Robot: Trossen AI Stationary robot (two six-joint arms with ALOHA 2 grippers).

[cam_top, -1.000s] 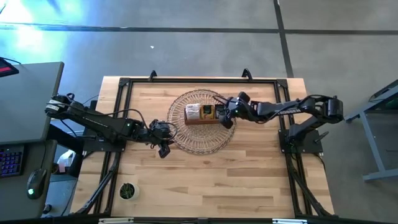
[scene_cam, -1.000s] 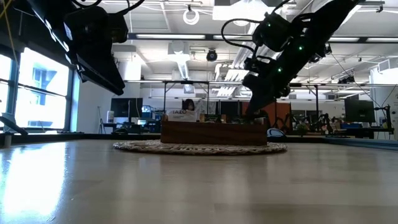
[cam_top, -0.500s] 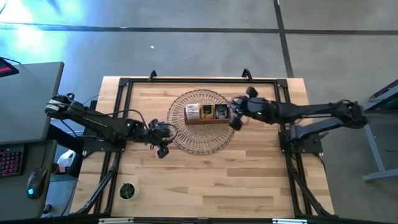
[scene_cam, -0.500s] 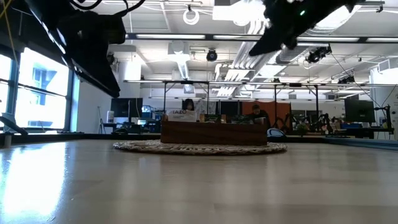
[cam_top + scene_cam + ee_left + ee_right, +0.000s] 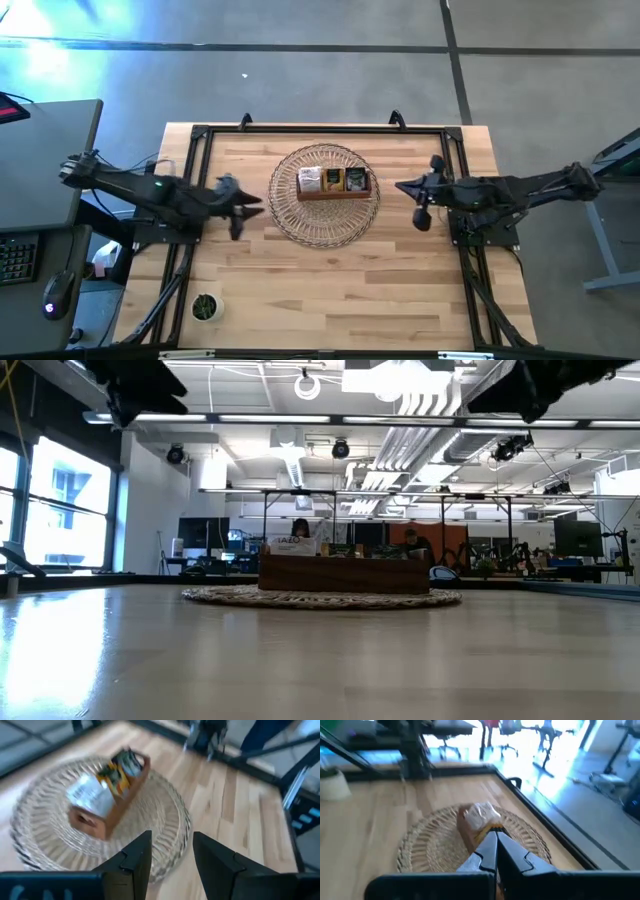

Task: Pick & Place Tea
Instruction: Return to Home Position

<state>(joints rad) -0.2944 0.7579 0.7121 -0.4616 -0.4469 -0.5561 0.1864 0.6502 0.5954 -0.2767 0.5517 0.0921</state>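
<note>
The tea sachets stand in a brown wooden box (image 5: pixel 333 183) at the middle of a round wicker basket (image 5: pixel 322 222): a white one (image 5: pixel 310 179), an orange-green one (image 5: pixel 333 179) and a dark one (image 5: pixel 355 180). My left gripper (image 5: pixel 243 206) hovers open just left of the basket, raised off the table; in the left wrist view (image 5: pixel 172 854) it points at the box (image 5: pixel 107 795). My right gripper (image 5: pixel 414 203) hovers shut to the right of the basket, holding nothing; in its wrist view (image 5: pixel 494 851) the box (image 5: pixel 479 822) lies ahead. In the low view the box (image 5: pixel 343 573) rests on the basket.
A small potted plant (image 5: pixel 205 307) stands near the table's near left corner. A black metal frame (image 5: pixel 320 129) runs along the table's edges. Bare wood lies in front of the basket (image 5: pixel 340 290). A desk with keyboard and mouse (image 5: pixel 55 295) stands left of the table.
My right gripper has drawn back from the wooden box toward the table's right edge and risen to the top edge of the low view. My left gripper has moved off the basket's left rim toward the table's left edge and up. The dark sachet now shows in the box's right compartment.
</note>
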